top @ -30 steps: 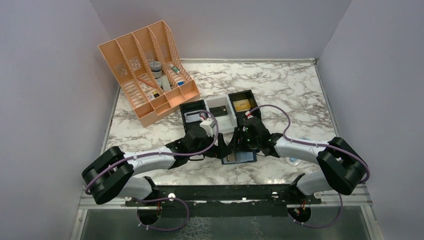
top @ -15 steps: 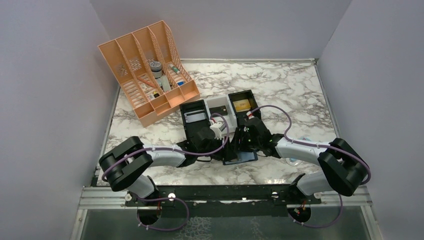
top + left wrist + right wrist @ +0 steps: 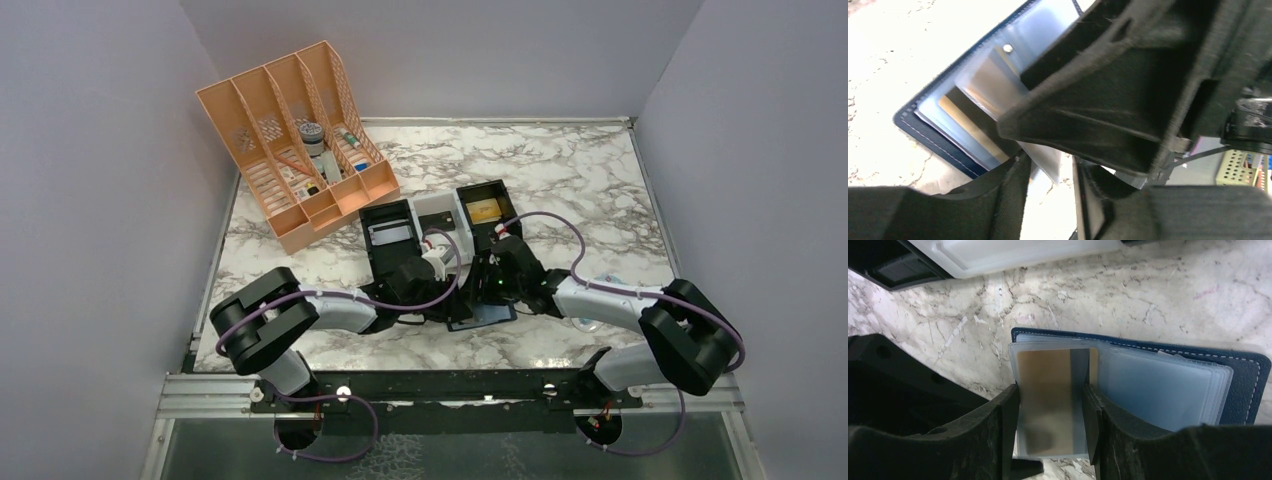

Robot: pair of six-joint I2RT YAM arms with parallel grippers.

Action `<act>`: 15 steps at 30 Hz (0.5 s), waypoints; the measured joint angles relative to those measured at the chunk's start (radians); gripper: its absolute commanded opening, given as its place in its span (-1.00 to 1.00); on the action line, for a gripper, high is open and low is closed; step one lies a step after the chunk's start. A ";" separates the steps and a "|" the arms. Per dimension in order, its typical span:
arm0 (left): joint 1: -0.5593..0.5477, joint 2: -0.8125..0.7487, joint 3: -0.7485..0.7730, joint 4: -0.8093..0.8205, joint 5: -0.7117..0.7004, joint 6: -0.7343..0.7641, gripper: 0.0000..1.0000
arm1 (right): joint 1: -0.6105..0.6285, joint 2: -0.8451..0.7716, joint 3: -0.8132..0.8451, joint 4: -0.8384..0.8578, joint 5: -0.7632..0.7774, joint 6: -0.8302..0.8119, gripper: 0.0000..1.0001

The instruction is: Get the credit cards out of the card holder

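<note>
The card holder (image 3: pixel 492 316), a navy bifold with clear sleeves, lies open on the marble between both arms; its stitched cover (image 3: pixel 1248 375) shows in the right wrist view. A gold-tan credit card (image 3: pixel 1048 385) sits in a raised sleeve. My right gripper (image 3: pixel 1050 440) has its fingers against both side edges of that sleeve, gripping it. My left gripper (image 3: pixel 1050 200) comes in from the left, open. One corner of the sleeve (image 3: pixel 1050 162) hangs in the gap and marble shows beside it. The card's gold edge (image 3: pixel 968 131) shows under the right gripper's body. From above, both grippers (image 3: pixel 470 290) meet over the holder.
An orange slotted rack (image 3: pixel 290 150) stands at the back left. A black tray (image 3: pixel 390 228), a white tray (image 3: pixel 438 212) and a black tray (image 3: pixel 470 193) holding a gold-tan card (image 3: pixel 483 210) sit in a row just beyond the grippers.
My left arm has swung right, bringing its gripper up against the card holder, and its jaws have narrowed. The right gripper and the holder have stayed put.
</note>
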 measured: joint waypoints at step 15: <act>-0.013 0.103 0.100 0.016 -0.014 0.015 -0.11 | -0.090 -0.186 -0.015 -0.138 0.037 -0.008 0.24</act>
